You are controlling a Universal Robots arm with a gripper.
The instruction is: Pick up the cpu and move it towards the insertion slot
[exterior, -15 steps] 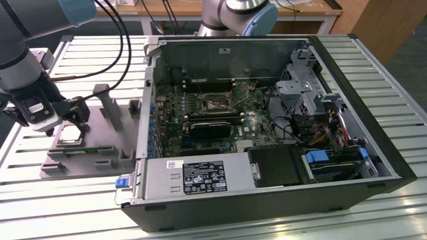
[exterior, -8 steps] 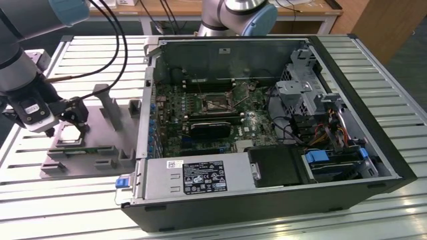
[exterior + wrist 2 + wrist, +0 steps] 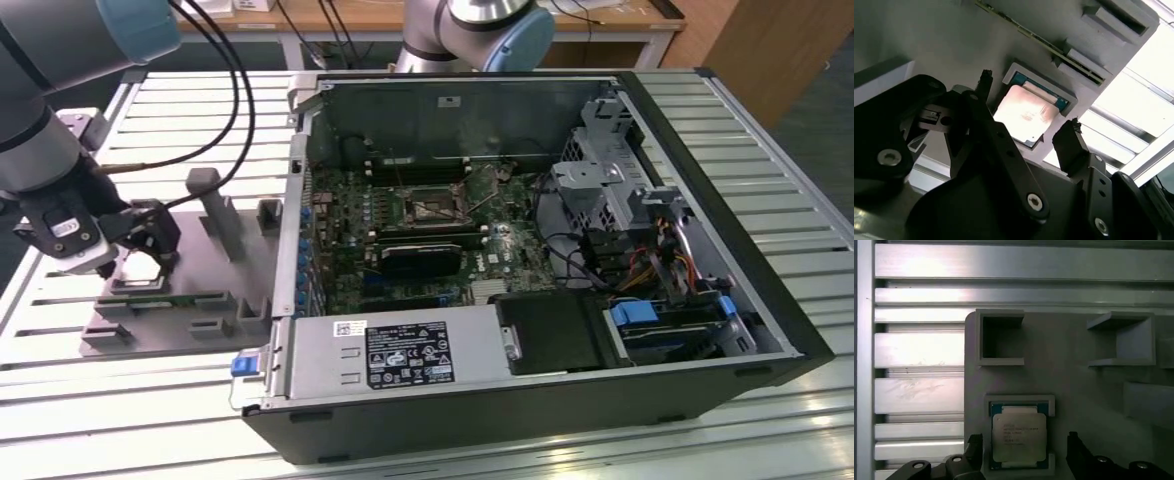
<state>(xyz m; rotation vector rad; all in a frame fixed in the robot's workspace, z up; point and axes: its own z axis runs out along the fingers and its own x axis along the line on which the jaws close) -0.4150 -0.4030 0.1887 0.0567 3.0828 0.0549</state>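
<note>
Pick-up stage, chip not yet gripped.
Your black pincer point(image 3: 1028, 100), fingers apart, straddles the silvery square cpu point(image 3: 1019, 437) in its grey holder point(image 3: 1019, 399); closing calls for square edge contact.

The exterior view looks steeply down on the whole surface point(image 3: 774, 180) from afar; both wrist views sit close over the chip point(image 3: 1026, 116) point(image 3: 1019, 439).

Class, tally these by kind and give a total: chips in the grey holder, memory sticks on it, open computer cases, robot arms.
chip: 1
memory stick: 1
computer case: 1
robot arm: 1
Total: 4
</note>
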